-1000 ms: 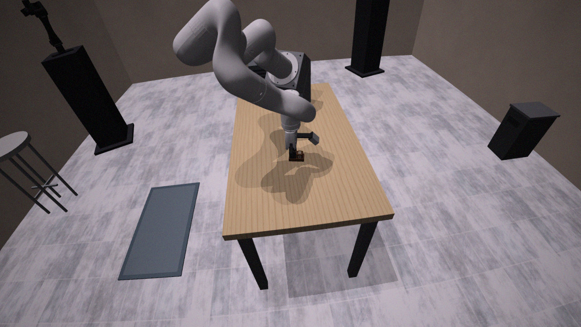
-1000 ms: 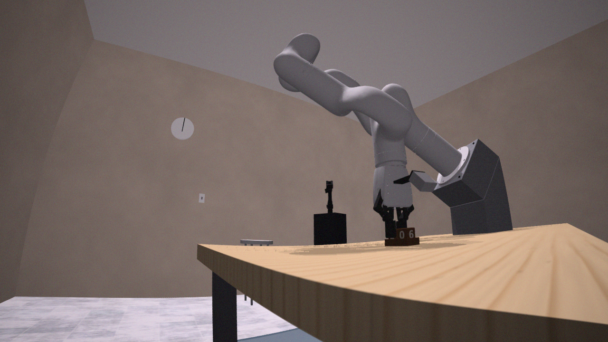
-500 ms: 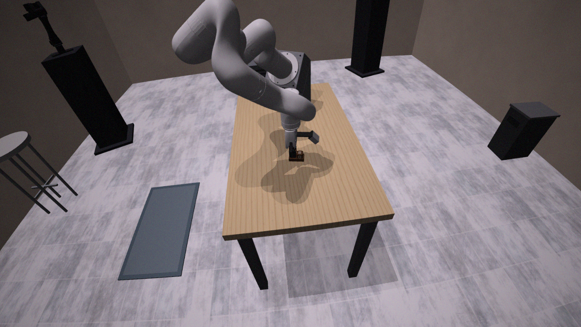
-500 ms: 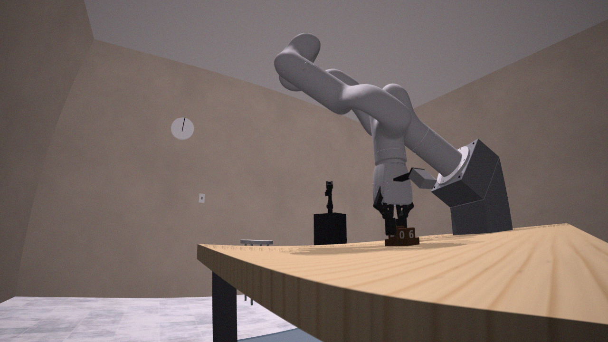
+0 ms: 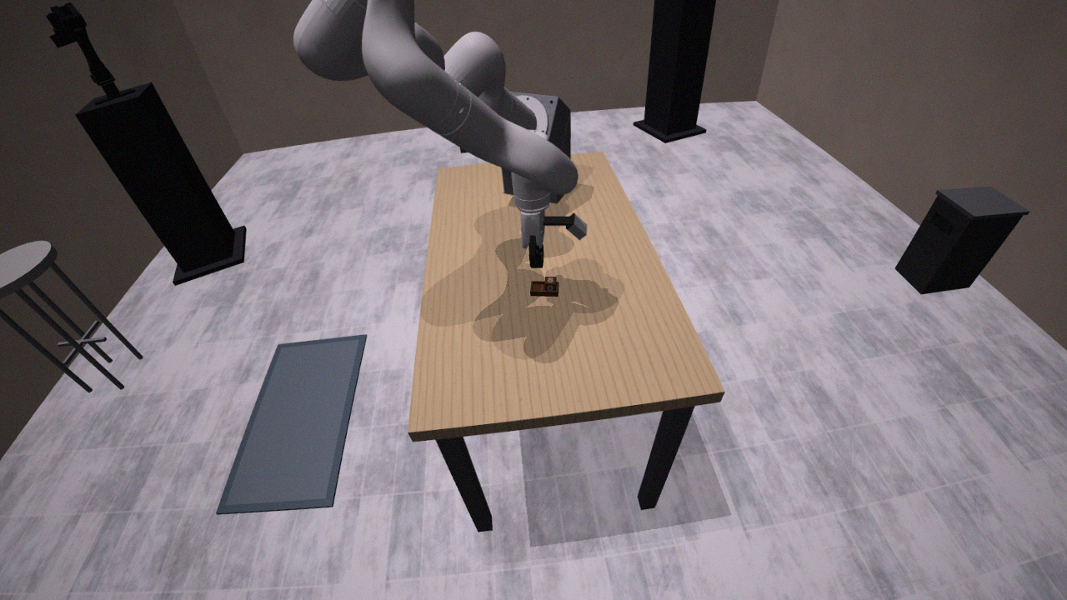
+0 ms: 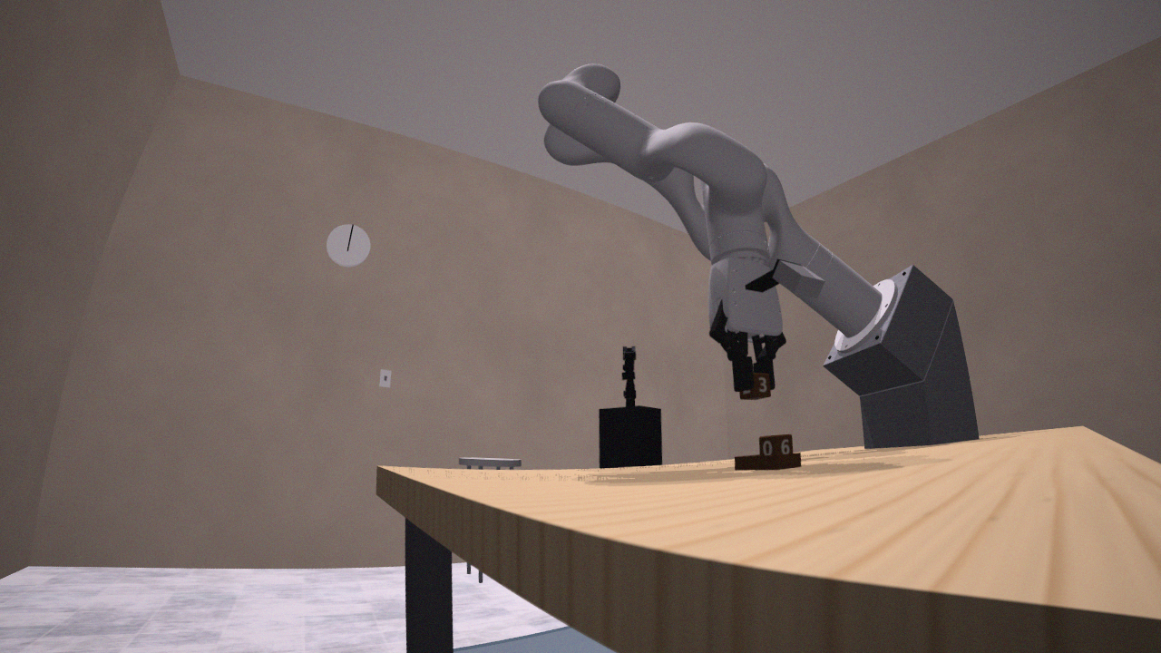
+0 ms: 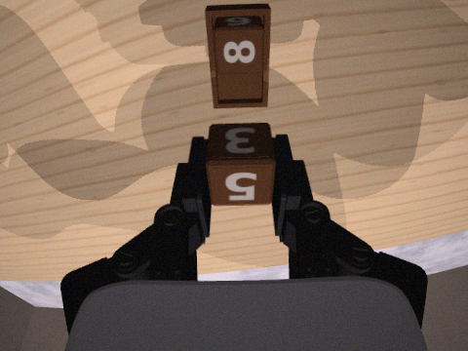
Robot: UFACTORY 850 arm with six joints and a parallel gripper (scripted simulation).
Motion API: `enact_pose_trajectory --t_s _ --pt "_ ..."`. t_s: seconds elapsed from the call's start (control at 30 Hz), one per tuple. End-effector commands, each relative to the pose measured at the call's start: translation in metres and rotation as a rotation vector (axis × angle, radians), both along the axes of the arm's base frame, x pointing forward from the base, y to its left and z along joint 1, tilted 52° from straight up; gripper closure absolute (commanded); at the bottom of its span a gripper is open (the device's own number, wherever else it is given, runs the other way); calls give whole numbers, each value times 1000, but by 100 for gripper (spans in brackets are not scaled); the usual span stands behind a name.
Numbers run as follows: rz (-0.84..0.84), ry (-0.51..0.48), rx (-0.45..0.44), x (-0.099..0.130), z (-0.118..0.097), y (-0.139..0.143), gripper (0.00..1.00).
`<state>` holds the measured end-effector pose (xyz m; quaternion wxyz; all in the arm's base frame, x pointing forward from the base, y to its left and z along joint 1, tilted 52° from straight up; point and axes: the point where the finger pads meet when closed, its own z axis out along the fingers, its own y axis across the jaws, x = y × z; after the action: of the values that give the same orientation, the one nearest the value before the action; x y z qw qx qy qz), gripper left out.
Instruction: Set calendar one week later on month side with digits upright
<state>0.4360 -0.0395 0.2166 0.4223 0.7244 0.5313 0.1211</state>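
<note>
My top view looks steeply down from high beyond the worktop's near end, facing the arm's base, far enough back to take in the surrounding floor. The exterior view sits low and close at a worktop corner, looking slightly upward across the surface to the walls. My wrist view is closest, looking past the gripper onto the tray. Top and exterior share the arm, base and worktop; the tray looks small from above, so I probably read its digits better at the wrist.
</note>
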Motion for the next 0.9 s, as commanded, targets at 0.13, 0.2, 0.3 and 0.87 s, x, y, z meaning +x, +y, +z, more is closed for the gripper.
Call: enact_pose_trajectory --t_s 0.13,0.2,0.3,0.87 --pt "-4 4 -4 -12 14 9 73" --pt "-4 4 -4 -12 14 9 73" --pt "-4 4 -4 -12 14 9 73" --pt "125 106 -134 -13 15 3 73"
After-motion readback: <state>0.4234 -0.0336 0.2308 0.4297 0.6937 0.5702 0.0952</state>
